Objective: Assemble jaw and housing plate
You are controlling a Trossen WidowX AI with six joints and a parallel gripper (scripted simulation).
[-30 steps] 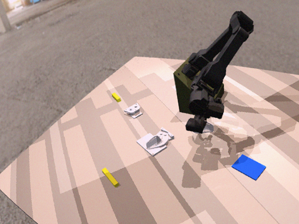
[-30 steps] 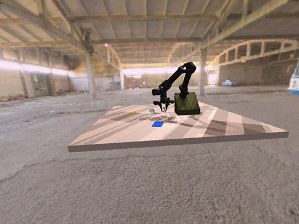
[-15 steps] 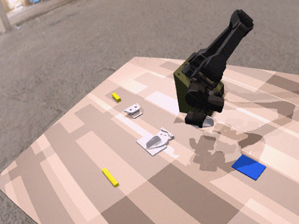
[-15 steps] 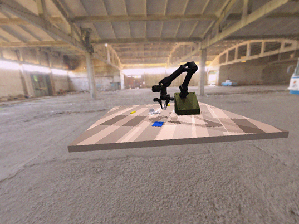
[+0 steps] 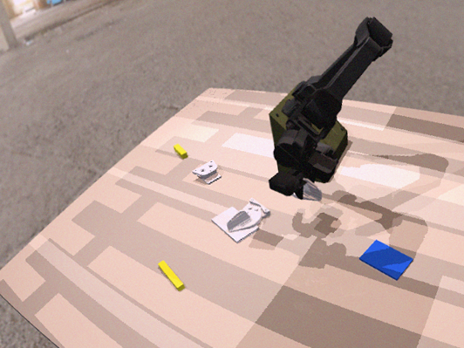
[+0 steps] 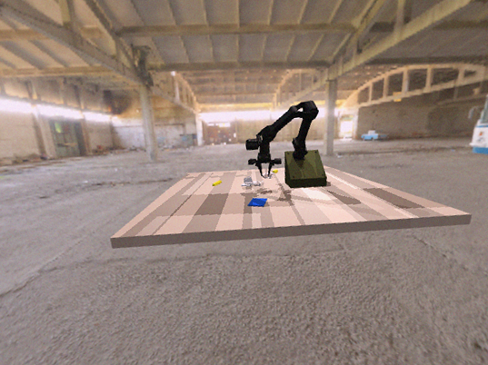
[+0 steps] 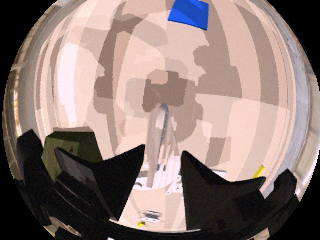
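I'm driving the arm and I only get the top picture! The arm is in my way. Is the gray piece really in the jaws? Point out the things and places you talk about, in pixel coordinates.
Observer: Yes. The wrist view shows the gray piece [image 5: 311, 190] [image 6: 268, 176] [image 7: 161, 131] between the two fingers of the jaws [image 5: 302, 195] [image 6: 266, 175] [image 7: 164, 149], one on each side.

Child: Yay! Are the jaws down on the table, or up in the air?

Observer: Up in the air. Seen from the side in the exterior view, their tips hang above the table [image 5: 194, 333] [image 6: 242, 229] [image 7: 240, 115].
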